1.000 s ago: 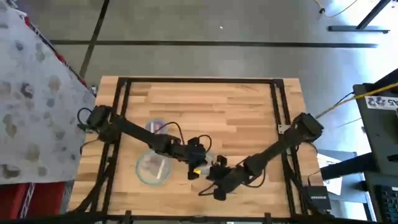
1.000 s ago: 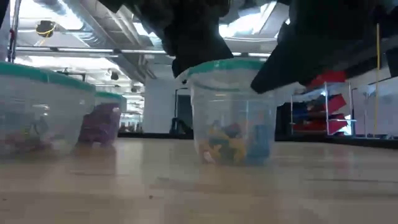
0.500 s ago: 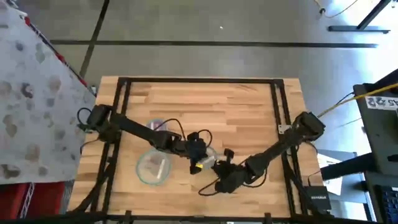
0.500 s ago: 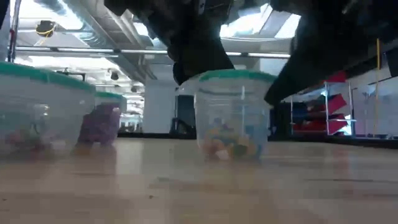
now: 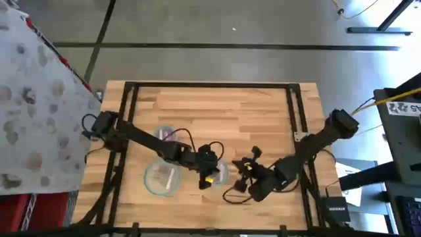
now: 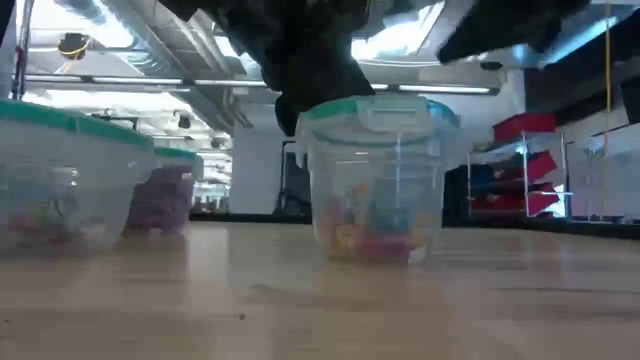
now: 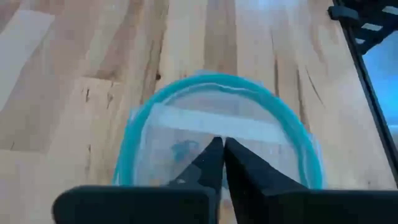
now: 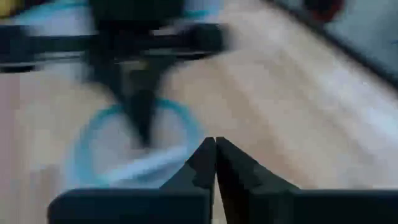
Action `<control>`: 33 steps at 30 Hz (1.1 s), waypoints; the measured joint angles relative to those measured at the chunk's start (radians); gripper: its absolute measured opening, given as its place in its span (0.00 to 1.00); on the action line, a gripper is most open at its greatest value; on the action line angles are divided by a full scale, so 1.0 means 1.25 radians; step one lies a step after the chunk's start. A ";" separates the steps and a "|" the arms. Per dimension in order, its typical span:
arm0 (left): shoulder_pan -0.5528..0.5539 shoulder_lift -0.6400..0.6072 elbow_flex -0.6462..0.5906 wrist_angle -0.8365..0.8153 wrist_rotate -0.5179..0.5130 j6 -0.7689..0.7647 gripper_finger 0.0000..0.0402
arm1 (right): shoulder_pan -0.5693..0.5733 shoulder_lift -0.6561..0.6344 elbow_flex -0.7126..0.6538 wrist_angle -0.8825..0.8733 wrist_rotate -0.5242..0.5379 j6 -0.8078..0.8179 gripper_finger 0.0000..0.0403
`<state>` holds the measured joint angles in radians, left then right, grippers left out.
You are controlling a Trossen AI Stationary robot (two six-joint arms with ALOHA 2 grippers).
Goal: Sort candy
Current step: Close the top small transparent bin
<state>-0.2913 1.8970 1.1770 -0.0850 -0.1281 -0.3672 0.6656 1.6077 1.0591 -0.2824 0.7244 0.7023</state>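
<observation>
The wooden bench (image 5: 217, 105) carries three clear bowls with teal rims. Taking the middle bowl (image 6: 372, 180) as landmark: the largest bowl (image 5: 162, 178) sits to its left toward the front edge, and a smaller bowl (image 5: 164, 134) lies behind that one. Two dark arms reach in. The left end effector (image 7: 219, 155) hangs directly over the middle bowl, fingers pressed together, holding nothing visible. The right end effector (image 8: 215, 163) is just right of the middle bowl, fingers also together and empty. Mixed-colour candy (image 6: 365, 228) lies in the middle bowl's bottom; its count cannot be told.
</observation>
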 joint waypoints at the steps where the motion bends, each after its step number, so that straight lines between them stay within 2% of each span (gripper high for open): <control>1: 0.000 0.000 0.000 0.001 0.000 0.000 0.01 | 0.001 0.009 0.001 0.050 -0.051 -0.026 0.00; 5: 0.000 0.000 0.000 0.001 -0.001 0.000 0.01 | -0.003 0.071 0.000 0.204 -0.234 -0.068 0.00; 7: 0.000 0.000 0.000 0.001 -0.002 -0.001 0.01 | -0.006 0.110 0.000 0.276 -0.284 -0.071 0.00; 9: 0.000 0.000 0.000 0.001 -0.005 -0.001 0.01 | -0.007 0.150 0.000 0.319 -0.291 -0.068 0.00; 12: 0.001 0.000 0.000 0.001 -0.005 -0.001 0.01 | -0.017 0.200 -0.001 0.329 -0.250 -0.030 0.00; 15: 0.001 0.000 0.000 -0.001 -0.012 0.000 0.01 | -0.027 0.229 -0.001 0.308 -0.139 0.035 0.00; 18: 0.003 0.000 0.000 -0.001 -0.007 0.001 0.01 | -0.026 0.237 0.000 0.303 -0.064 0.058 0.00; 25: 0.003 0.000 0.000 -0.002 0.000 0.004 0.01 | -0.027 0.236 0.003 0.275 -0.050 0.072 0.00; 29: 0.007 0.000 0.000 -0.009 -0.017 0.004 0.01 | -0.031 0.233 0.004 0.161 0.035 0.166 0.00; 33: 0.007 0.000 0.000 -0.011 -0.017 0.004 0.01 | -0.034 0.234 0.001 0.184 0.033 0.119 0.00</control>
<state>-0.2821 1.8969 1.1770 -0.0982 -0.1497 -0.3625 0.6235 1.9007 1.0607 -0.0521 0.7662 0.8508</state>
